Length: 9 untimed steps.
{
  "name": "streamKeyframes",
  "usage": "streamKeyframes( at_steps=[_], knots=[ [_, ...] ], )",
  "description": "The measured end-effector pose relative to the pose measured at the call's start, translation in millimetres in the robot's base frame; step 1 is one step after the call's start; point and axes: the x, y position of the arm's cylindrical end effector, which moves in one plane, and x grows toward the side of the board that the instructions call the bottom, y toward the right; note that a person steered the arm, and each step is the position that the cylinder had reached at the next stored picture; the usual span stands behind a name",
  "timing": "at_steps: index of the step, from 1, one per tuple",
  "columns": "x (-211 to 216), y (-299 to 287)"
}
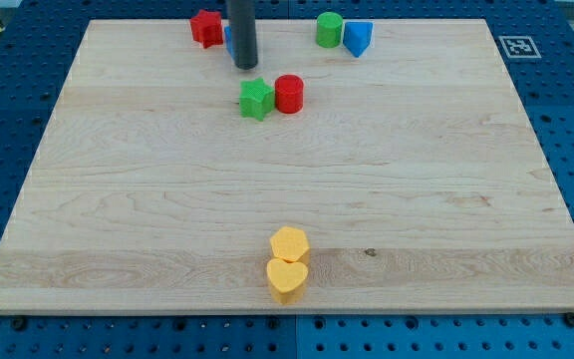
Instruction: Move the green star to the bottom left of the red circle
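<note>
The green star (256, 99) lies on the wooden board (167, 219) near the view's top, touching the left side of the red circle (289, 94). My tip (246, 66) is just above the green star, slightly to its left, with a small gap between them. The rod rises out of the view's top edge.
A red star (206, 28) lies at the top left of the rod, with a blue block (227, 37) mostly hidden behind the rod. A green cylinder (329, 29) and blue triangle (358, 38) sit at the top. A yellow hexagon (289, 244) and yellow heart (287, 279) lie near the bottom edge.
</note>
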Motion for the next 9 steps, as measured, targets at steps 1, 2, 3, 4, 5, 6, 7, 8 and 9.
streamKeyframes(
  at_steps=[1,2,3,4,5,6,7,8,9],
  knots=[
    [11.9,16.1],
    [19.0,17.7],
    [22.9,17.7],
    [34.0,19.4],
    [42.9,21.0],
    [42.9,20.6],
    [46.6,16.6],
    [63.4,14.2],
    [77.1,10.6]
  ],
)
